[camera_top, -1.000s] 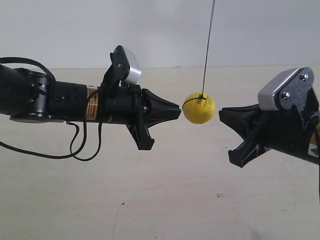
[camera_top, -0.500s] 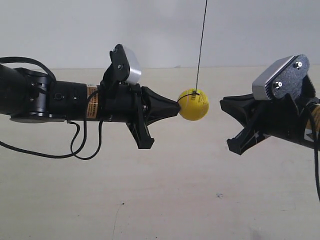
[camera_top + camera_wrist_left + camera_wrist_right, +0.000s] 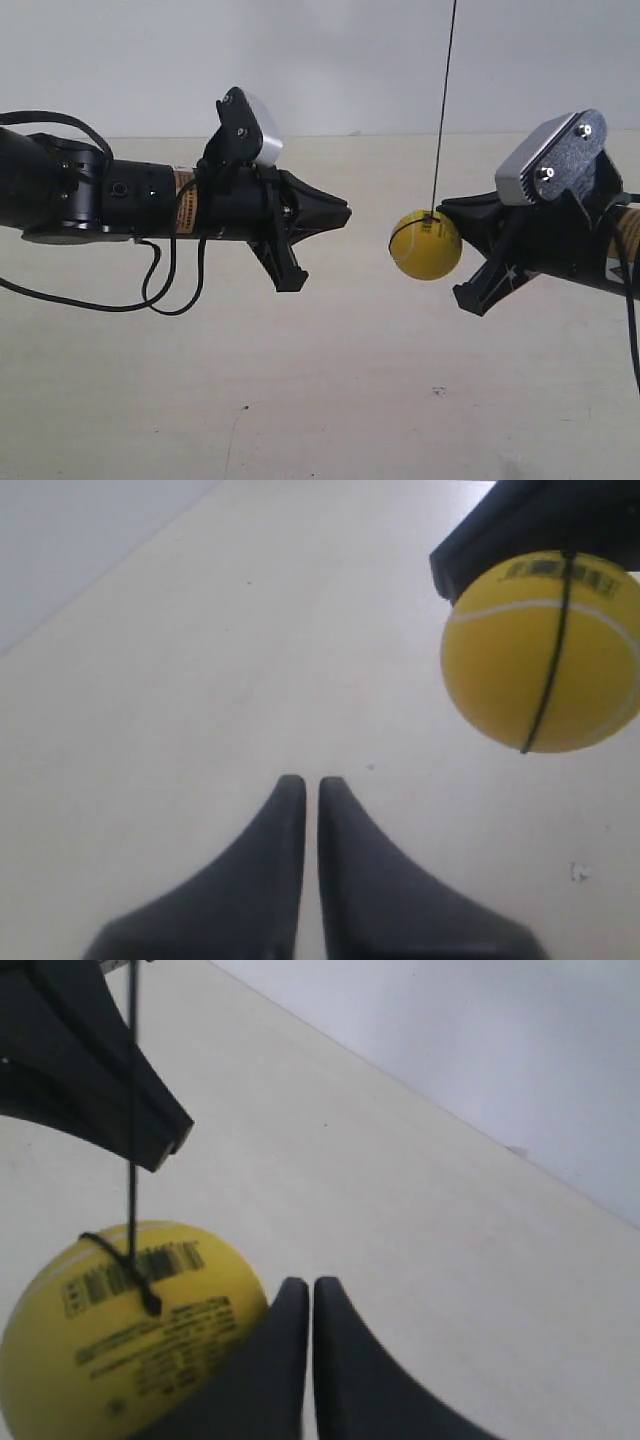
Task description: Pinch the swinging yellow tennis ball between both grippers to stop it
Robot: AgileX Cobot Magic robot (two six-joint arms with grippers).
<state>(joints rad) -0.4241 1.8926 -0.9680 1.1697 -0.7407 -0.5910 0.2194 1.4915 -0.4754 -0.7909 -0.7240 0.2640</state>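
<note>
**Position of task item.** The yellow tennis ball (image 3: 425,245) hangs clear of the counter (image 3: 330,400) on its black string (image 3: 443,110). The string leans, its upper end toward 1 o'clock from the ball in the exterior view.

**End effectors.** The left end effector (image 3: 345,212) has its jaws drawn together to a hairline slit and holds nothing, as the left wrist view confirms (image 3: 303,780). The right end effector (image 3: 452,212) is likewise closed to a slit and empty (image 3: 301,1282).

**Governing relation.** The wrist views settle the sides: the left arm is the one at the exterior view's left. From the left tip the ball lies at about 4 o'clock, apart, with open air between. From the right tip it lies at about 8 o'clock, touching or just beside; I cannot tell which. The right arm is plainly nearer.

**Judgement.** The pinch is not made. I judge that the left arm must close the gap, slightly downward, along the 3 o'clock line.
</note>
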